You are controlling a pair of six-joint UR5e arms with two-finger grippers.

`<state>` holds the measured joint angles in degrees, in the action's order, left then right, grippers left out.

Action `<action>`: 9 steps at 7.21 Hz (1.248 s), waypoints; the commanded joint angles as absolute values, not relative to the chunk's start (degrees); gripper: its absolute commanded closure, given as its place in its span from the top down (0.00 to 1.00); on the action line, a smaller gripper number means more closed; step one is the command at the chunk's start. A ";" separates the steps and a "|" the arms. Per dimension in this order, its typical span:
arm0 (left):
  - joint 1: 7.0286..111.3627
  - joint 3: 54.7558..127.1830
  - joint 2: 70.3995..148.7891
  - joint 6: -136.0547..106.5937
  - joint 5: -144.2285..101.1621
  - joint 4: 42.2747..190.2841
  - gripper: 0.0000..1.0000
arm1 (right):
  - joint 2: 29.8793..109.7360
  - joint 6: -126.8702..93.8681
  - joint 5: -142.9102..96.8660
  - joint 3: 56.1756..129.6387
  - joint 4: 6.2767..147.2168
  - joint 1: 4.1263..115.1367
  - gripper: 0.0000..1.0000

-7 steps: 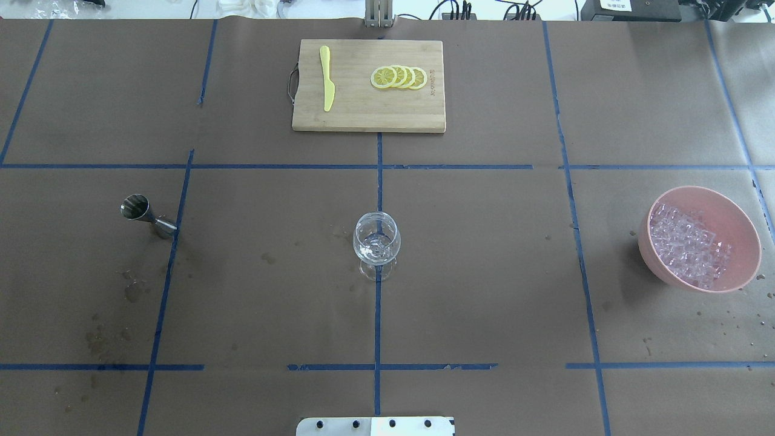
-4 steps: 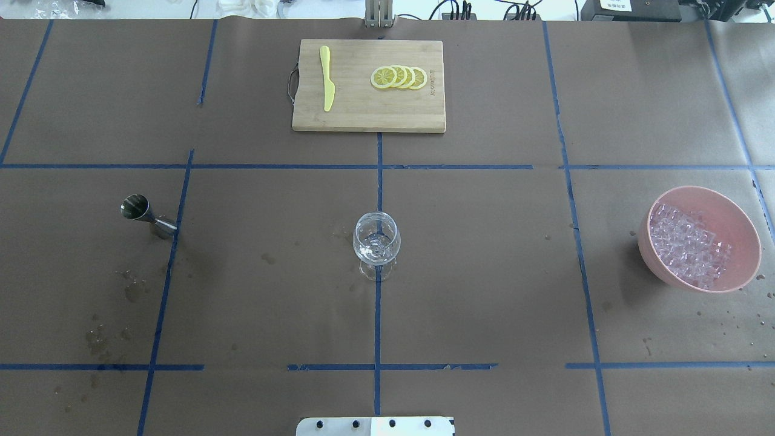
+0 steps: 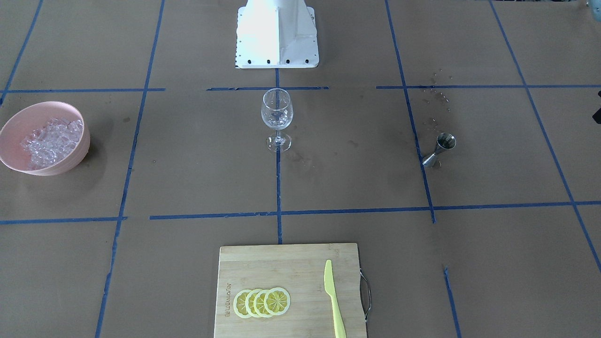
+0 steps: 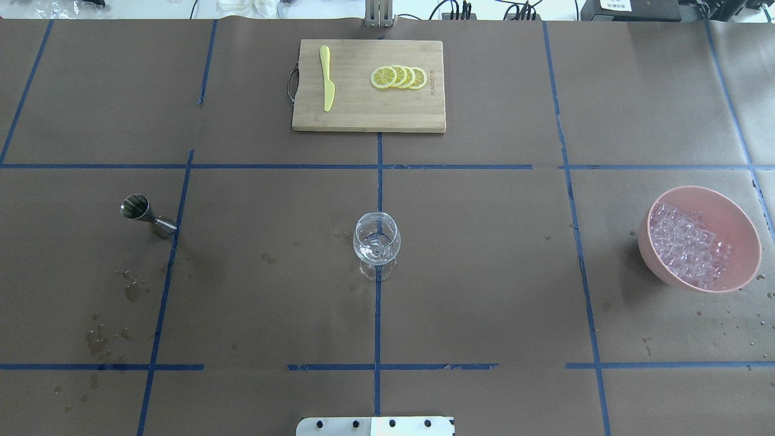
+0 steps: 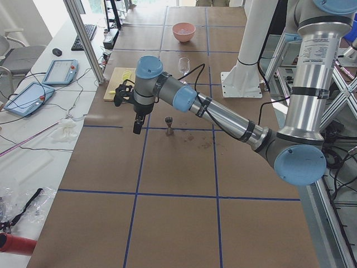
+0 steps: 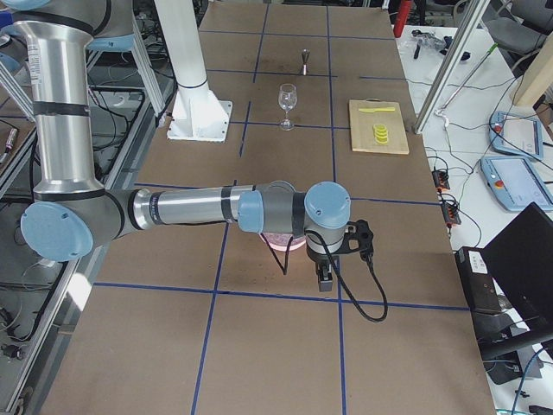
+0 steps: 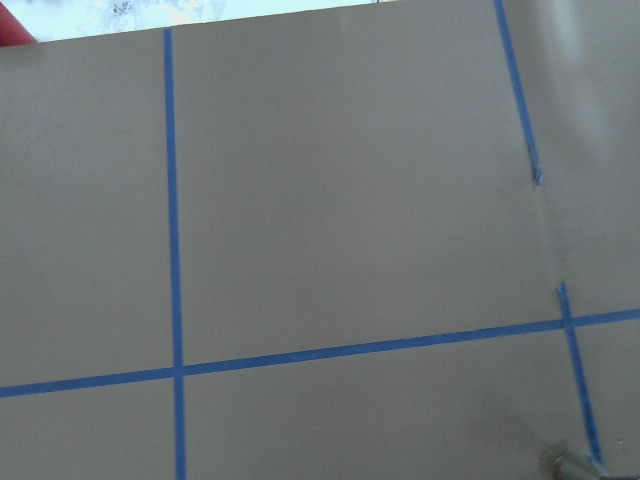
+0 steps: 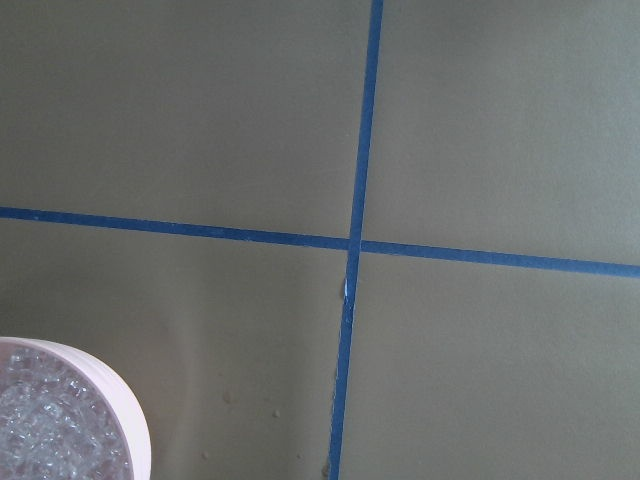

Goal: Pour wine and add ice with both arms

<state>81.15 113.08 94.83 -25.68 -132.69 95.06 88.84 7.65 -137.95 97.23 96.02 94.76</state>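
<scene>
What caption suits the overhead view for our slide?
Wine glass at centre, metal measuring cup left, pink bowl of ice right, cutting board with lemon slices and yellow knife beyond.

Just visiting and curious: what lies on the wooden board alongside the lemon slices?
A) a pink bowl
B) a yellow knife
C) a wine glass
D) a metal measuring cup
B: a yellow knife lies on the cutting board, a little apart from the lemon slices.
</scene>
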 commanded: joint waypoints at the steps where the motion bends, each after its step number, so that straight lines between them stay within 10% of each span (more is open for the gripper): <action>1: 72.90 118.45 86.27 -45.16 -127.40 111.61 1.00 | 88.77 7.56 -138.16 98.08 95.98 93.52 1.00; 9: 17.10 125.88 70.58 -81.34 -63.26 129.29 1.00 | 90.18 -4.39 -138.52 99.57 91.23 91.06 1.00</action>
<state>23.99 127.46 70.65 -76.63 -72.26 129.61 90.33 -4.23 -138.49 99.08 92.24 91.79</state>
